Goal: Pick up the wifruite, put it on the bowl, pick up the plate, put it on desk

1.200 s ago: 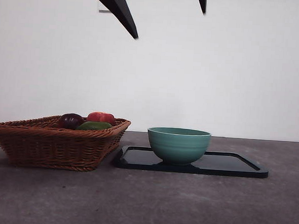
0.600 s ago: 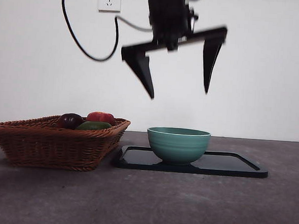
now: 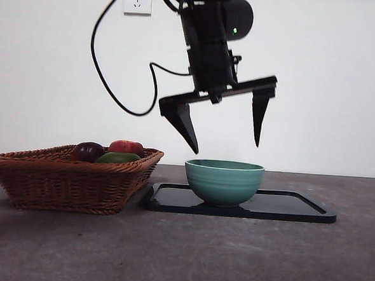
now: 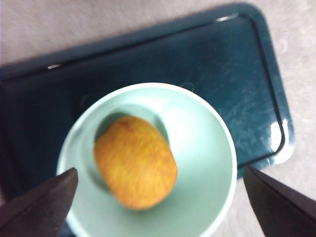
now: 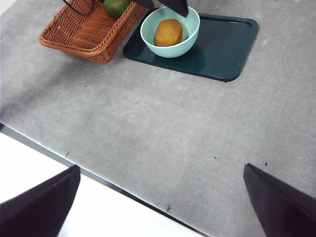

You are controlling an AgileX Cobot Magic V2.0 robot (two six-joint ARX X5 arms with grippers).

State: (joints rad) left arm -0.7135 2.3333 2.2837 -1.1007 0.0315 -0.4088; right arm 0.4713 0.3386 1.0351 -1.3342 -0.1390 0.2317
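Observation:
The brownish-orange wifruite [image 4: 136,160] [image 5: 168,32] lies inside the mint-green bowl [image 3: 224,181] [image 4: 207,148] [image 5: 148,34]; the front view hides it behind the bowl's wall. The bowl stands on the dark rectangular plate [image 3: 298,208] [image 4: 237,74] [image 5: 222,49], which rests on the grey desk [image 3: 231,258] [image 5: 173,123]. My left gripper [image 3: 226,148] [image 4: 158,207] hangs open a little above the bowl's rim, jaws spread about as wide as the bowl, holding nothing. My right gripper [image 5: 158,207] is open and empty, high over the desk's near edge.
A brown wicker basket [image 3: 64,177] [image 5: 84,29] stands just left of the plate, holding a green fruit [image 3: 118,157] [image 5: 116,6], a dark purple fruit [image 3: 88,151] and a red one [image 3: 127,147]. A black cable [image 3: 105,78] loops down beside the left arm.
The left arm has come down from the top of the front view to just above the bowl, jaws staying open. Bowl, plate and basket have not moved.

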